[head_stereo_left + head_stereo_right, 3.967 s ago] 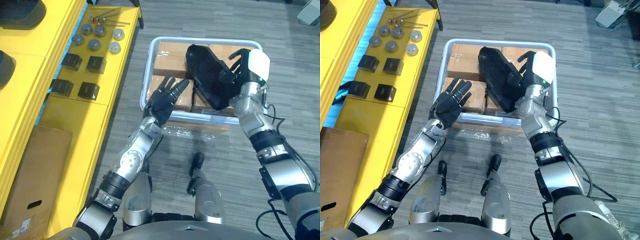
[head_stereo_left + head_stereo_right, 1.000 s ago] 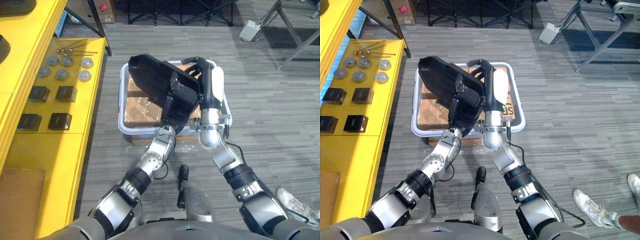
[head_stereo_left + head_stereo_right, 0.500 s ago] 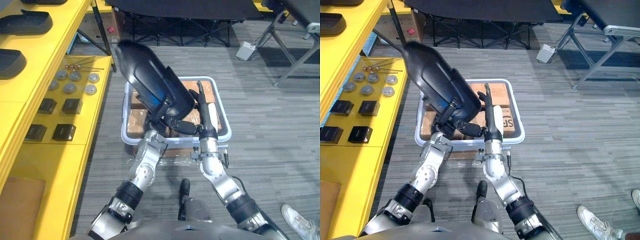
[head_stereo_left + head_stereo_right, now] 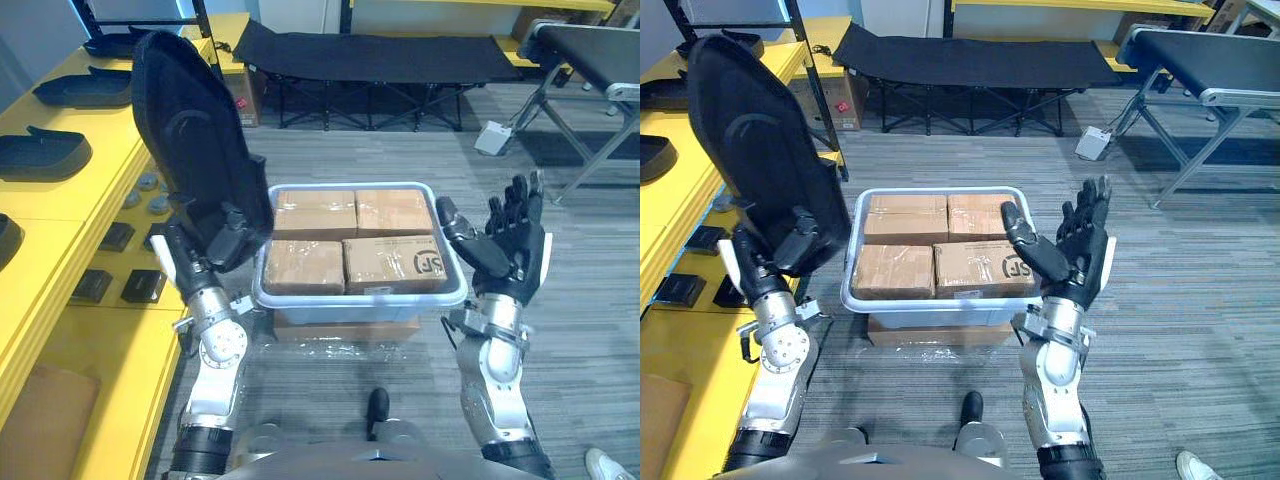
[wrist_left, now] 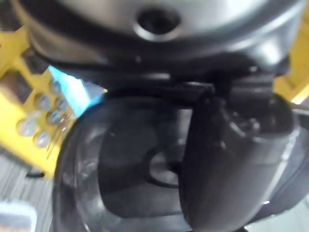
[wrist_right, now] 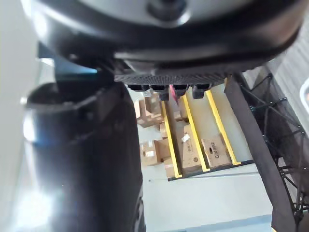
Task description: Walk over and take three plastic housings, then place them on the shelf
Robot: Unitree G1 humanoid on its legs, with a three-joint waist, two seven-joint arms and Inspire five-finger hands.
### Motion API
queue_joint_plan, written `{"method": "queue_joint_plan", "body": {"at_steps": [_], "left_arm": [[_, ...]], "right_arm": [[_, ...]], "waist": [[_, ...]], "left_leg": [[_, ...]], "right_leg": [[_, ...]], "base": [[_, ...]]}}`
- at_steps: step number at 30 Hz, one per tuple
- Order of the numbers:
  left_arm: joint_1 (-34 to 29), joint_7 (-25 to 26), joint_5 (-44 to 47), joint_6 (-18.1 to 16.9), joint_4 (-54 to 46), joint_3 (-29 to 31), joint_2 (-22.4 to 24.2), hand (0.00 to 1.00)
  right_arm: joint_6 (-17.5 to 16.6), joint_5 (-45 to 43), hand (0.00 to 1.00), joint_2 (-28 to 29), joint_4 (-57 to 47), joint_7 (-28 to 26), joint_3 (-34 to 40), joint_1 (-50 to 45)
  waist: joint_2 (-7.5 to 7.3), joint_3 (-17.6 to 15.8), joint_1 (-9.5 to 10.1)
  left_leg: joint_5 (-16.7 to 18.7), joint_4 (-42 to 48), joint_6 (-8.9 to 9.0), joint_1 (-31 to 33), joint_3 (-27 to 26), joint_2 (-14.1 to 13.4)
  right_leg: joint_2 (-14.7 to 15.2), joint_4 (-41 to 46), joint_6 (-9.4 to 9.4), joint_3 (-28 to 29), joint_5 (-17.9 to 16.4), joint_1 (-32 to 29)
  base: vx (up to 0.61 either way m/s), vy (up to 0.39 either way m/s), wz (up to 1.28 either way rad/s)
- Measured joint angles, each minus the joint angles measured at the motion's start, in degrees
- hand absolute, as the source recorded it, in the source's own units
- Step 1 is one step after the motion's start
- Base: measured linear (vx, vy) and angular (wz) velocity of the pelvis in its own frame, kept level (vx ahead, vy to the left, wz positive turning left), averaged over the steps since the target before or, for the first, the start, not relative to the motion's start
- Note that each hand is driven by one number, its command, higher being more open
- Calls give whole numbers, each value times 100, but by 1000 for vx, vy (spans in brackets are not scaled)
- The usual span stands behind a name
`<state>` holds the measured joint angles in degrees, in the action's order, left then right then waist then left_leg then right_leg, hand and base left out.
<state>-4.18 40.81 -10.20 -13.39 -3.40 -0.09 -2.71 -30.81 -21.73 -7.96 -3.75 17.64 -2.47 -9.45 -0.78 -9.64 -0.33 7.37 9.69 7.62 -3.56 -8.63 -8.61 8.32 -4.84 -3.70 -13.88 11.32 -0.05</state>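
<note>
Black moulded plastic housing (image 4: 190,150): upright, clasped in left robot hand (image 4: 215,245); right robot hand (image 4: 500,245) released. Likely carrying step; next, lay it on the yellow shelf (image 4: 60,215).

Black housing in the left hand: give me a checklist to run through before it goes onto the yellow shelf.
1. Grasp: left hand curled round the black housing, held upright: ok.
2. Grip firm enough for the swing: cannot tell.
3. Housing raised clear of the grey bin: ok.
4. Bare space on the yellow shelf between the housings lying there: ok.
5. Other side: right hand open, raised beside the bin, out of the way: ok.
</note>
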Motion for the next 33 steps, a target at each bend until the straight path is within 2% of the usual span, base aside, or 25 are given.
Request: {"method": "queue_joint_plan", "body": {"at_steps": [4, 7, 11, 15, 19, 21, 22, 23, 27, 30, 33], "left_arm": [[1, 538, -302, -57, -395, 338, 1, 0], [0, 566, -131, -306, -524, 465, 3, 0], [-40, 466, 109, -382, -749, 506, 51, 0], [-316, 438, 111, -372, -1026, 680, 91, 0], [-822, 665, 101, -321, -1447, 1395, 297, 0], [-993, 903, 80, -279, -1532, 1742, 377, 0], [-1071, 1041, 72, -259, -1533, 1970, 464, 0], [-1131, 1118, 72, -257, -1538, 2066, 508, 0], [-1647, 1462, 70, -241, -1847, 2559, 654, 0], [-1930, 1347, 80, -275, -2109, 2861, 732, 0], [-2182, 1101, 85, -332, -2338, 3087, 827, 0]], "right_arm": [[1, -111, 0, 23, 5, 7, 400, -329], [4, -64, 0, 138, 57, 163, 550, -351], [101, 349, 0, 215, 204, 298, 520, -351], [253, 345, 0, 218, 418, 255, 503, -334], [499, 331, 0, 223, 789, 133, 392, -343], [653, 331, 0, 223, 924, 120, 243, -340], [714, 332, 100, 222, 1036, 81, 97, -339], [766, 335, 100, 221, 1082, 49, 6, -332], [983, 353, 100, 210, 1234, -224, -775, -230], [1213, 491, 100, 210, 1353, -445, -1149, 117], [1317, 779, 100, 207, 1518, -567, -1341, 421]], "waist": [[117, 115, -21], [173, 183, -19], [170, 201, -2], [155, 212, 13], [186, 230, 63], [221, 274, 201], [256, 297, 328], [274, 313, 370], [290, 415, 791], [272, 428, 1043], [191, 478, 1246]], "left_leg": [[-11, -75, 1, 12, -40, 1], [-42, -98, 44, 6, -38, -3], [-43, -99, 42, 8, -29, 0], [-43, -111, 37, 21, 35, 0], [-47, -147, -9, 55, 303, 0], [-84, -171, -13, 130, 464, 1], [-114, -196, -14, 163, 591, 8], [-125, -193, -8, 198, 671, 10], [-234, -288, 2, 304, 1150, 62], [-295, -310, -34, 321, 1472, 190], [-319, -354, -72, 328, 1689, 309]], "right_leg": [[-6, 0, 7, 32, -4, -66], [-15, 3, 4, 26, 26, -85], [-12, 28, -2, 16, 32, -80], [-10, 20, 4, -47, 14, -42], [0, -3, 13, -324, -110, 100], [4, -3, 15, -478, -141, 119], [10, -2, 7, -610, -165, 155], [13, -1, 5, -689, -179, 183], [49, 27, -37, -1181, -256, 343], [151, 27, -117, -1485, -318, 531], [255, 24, -178, -1733, -418, 632]], "base": [[12, 1, -5], [33, 2, 0], [0, 0, 0], [-15, 1, 9], [-2, -10, 30], [17, -23, 46], [25, -23, 52], [33, -23, 64], [40, -9, 61], [18, 33, 57], [-20, 47, 41]]}}
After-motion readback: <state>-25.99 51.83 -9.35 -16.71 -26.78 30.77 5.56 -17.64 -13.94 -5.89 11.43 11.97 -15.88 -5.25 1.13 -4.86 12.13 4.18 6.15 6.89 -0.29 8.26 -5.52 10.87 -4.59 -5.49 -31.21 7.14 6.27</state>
